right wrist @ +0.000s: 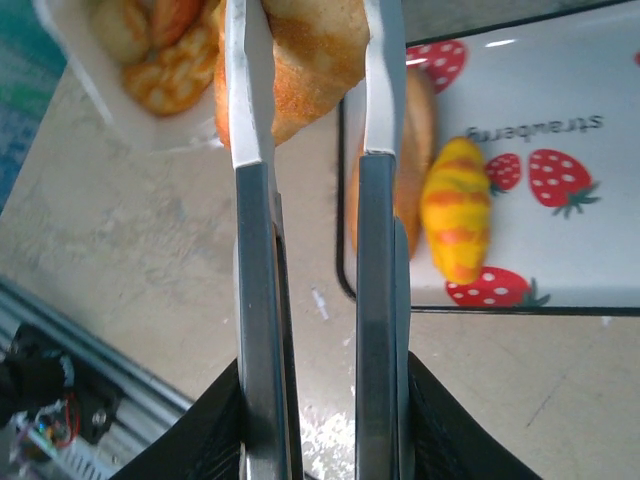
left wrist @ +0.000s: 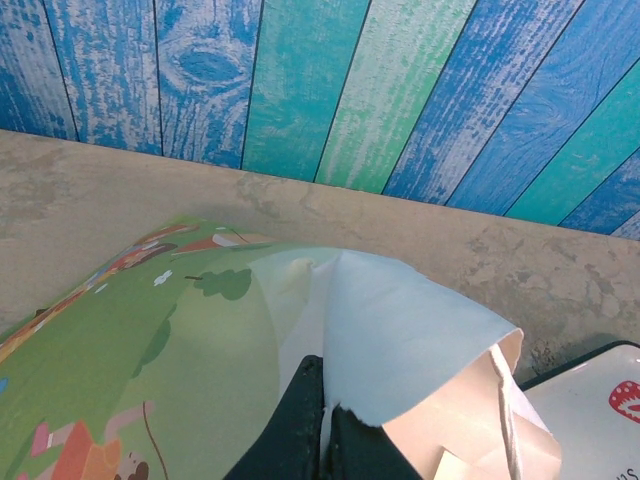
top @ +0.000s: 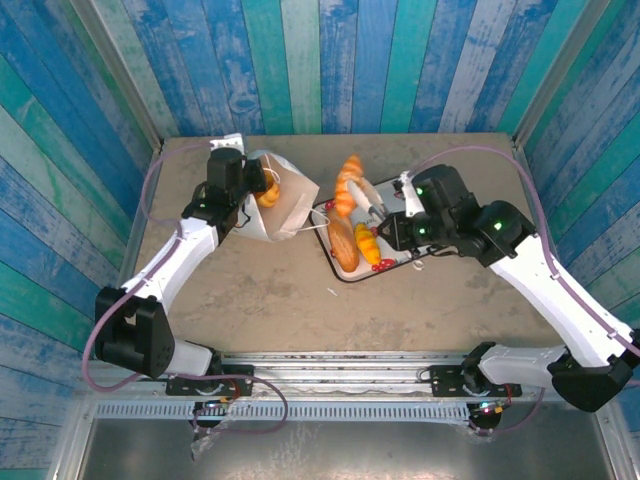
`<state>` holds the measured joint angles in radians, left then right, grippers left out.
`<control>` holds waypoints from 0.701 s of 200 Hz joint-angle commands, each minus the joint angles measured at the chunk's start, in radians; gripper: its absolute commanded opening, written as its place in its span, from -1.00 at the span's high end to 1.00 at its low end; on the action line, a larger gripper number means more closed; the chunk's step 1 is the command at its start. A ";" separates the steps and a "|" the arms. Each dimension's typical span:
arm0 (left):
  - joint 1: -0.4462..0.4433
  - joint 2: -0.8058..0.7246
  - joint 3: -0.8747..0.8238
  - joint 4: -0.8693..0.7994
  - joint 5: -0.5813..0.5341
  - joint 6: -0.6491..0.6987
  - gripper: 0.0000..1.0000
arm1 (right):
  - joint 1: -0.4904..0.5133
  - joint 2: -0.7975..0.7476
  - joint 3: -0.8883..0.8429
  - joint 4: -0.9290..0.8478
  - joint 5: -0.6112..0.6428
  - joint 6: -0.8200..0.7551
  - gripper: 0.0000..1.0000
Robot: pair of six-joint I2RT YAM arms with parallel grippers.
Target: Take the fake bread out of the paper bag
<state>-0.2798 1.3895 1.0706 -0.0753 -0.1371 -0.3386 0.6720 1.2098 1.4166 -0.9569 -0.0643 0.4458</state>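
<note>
Right gripper [right wrist: 312, 30] is clamping a seemingly light, slick croissant [right wrist: 300, 90] between its tips; left gripper [left wrist: 325, 430] is pinching the flimsy paper bag [left wrist: 400, 320].

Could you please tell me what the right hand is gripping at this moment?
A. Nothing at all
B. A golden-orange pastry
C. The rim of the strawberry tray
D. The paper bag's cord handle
B: in the right wrist view, the right hand has its two long fingers closed on either side of a golden-orange pastry.
</note>
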 commanded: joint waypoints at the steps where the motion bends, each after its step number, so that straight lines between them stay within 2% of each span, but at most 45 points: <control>1: 0.002 -0.064 -0.006 0.019 0.009 -0.011 0.87 | -0.066 0.010 -0.050 0.067 -0.013 0.022 0.67; 13: 0.002 -0.064 0.000 0.019 0.018 -0.003 0.87 | -0.129 0.034 -0.067 0.079 -0.025 0.010 0.68; 52: 0.002 -0.057 0.009 0.023 0.049 0.005 0.86 | -0.230 0.138 -0.067 0.083 -0.025 -0.004 0.66; 140: 0.002 -0.057 -0.008 0.055 0.064 -0.010 0.86 | -0.236 0.346 -0.043 0.165 0.026 -0.025 0.63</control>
<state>-0.2787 1.3891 1.0698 -0.0746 -0.0921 -0.3382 0.4370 1.5249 1.3426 -0.8383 -0.0616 0.4347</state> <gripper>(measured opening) 0.068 0.338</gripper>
